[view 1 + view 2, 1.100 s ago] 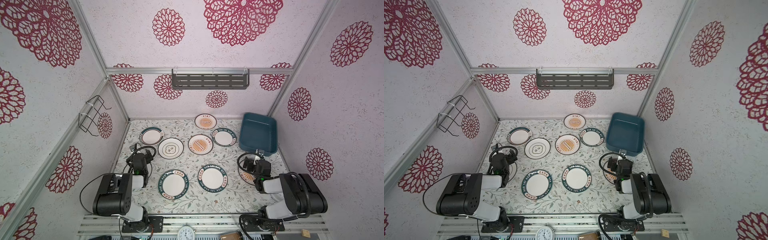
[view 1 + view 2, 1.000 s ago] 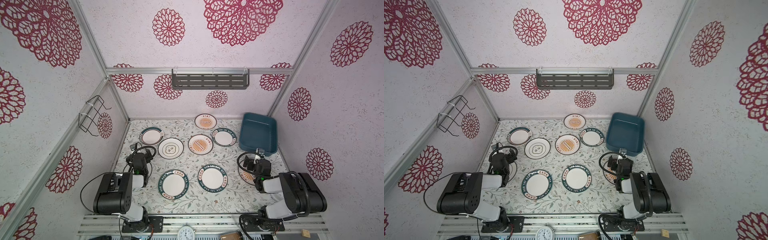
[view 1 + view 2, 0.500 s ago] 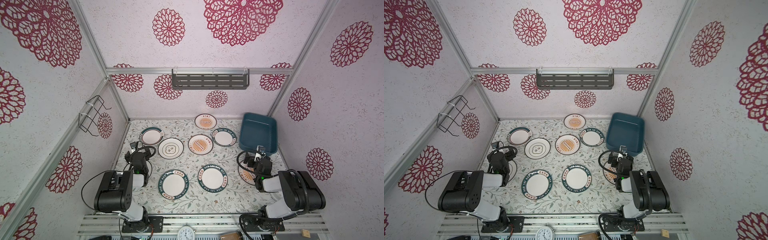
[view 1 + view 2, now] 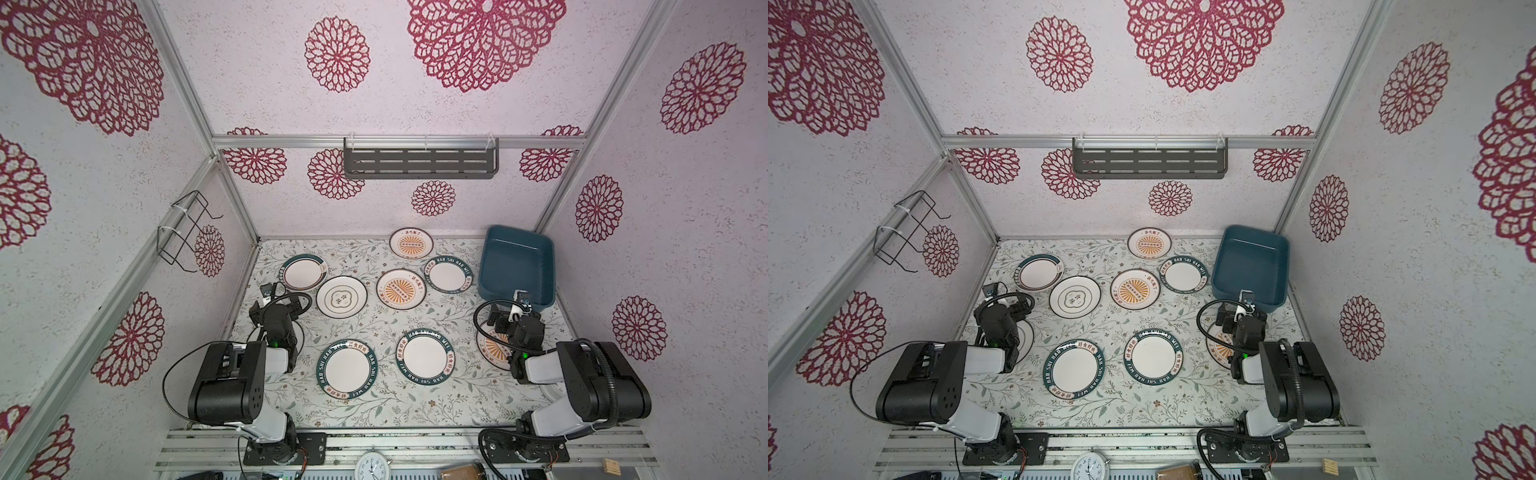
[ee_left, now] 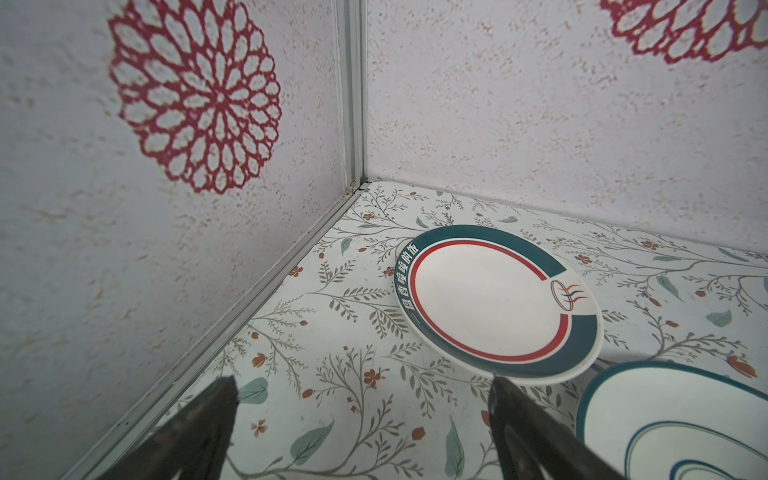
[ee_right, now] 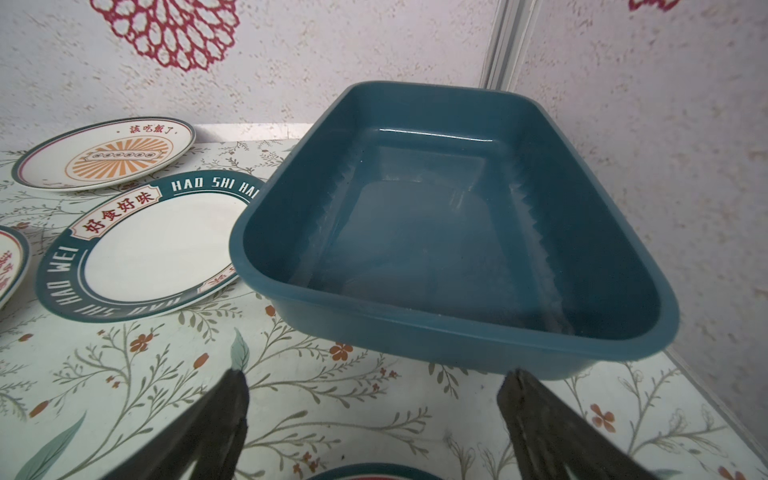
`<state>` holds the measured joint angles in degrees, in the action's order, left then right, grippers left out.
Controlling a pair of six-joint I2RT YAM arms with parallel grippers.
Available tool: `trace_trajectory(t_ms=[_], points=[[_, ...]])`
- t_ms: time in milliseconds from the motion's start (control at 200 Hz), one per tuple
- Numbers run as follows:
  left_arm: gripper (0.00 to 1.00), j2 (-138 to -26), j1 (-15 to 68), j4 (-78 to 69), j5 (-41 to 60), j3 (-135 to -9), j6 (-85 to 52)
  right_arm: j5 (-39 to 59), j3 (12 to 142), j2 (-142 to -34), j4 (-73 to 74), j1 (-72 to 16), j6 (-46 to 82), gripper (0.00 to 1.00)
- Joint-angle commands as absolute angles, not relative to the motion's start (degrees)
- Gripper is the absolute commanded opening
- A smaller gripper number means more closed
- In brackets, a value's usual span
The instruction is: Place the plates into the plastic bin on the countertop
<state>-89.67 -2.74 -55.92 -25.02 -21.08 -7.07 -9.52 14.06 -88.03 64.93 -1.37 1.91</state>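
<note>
Gaping right claw (image 6: 376,380) near plastic bin (image 6: 457,336); plates (image 4: 348,368) on countertop (image 4: 374,320).

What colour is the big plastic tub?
The rectangular plastic tub is dark teal-blue, clearest in the right wrist view.

Black-and-white arms (image 4: 226,382) carry looping black cables (image 4: 613,395).
</note>
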Motion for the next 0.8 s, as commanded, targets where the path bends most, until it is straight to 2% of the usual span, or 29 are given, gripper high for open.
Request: trace_trajectory(t_ms=[0,205,285,425,525,691,796], points=[[0.97,-90.4,-2.4,-57.6,-25.5,-21.9,-6.2,-8.9,15.1,-88.0,67.9,-1.0,1.0,0.99],[0.97,-90.0,-2.5,-57.7,-25.3,-21.8,-6.2,-9.1,14.8,-87.8,68.0,-1.0,1.0,0.99],[0.97,-86.6,-2.1,-53.9,-25.5,-22.5,-5.8,-12.1,14.7,-85.2,66.8,-1.1,1.8,0.99],[0.97,-75.8,-1.9,-31.0,-22.2,-31.5,-5.4,-15.3,22.6,-72.9,43.5,-1.1,5.4,0.99],[0.97,-71.3,-1.7,-19.9,-16.7,-39.4,-7.1,-15.5,29.5,-66.6,28.6,-1.1,11.0,0.99],[0.97,-71.0,0.2,-1.3,-12.0,-56.5,-18.0,-11.2,42.6,-65.1,6.7,-1.4,25.4,0.99],[0.97,-73.3,2.5,8.8,-7.9,-67.1,-27.6,-5.2,48.6,-66.1,0.4,-3.3,34.9,0.99]])
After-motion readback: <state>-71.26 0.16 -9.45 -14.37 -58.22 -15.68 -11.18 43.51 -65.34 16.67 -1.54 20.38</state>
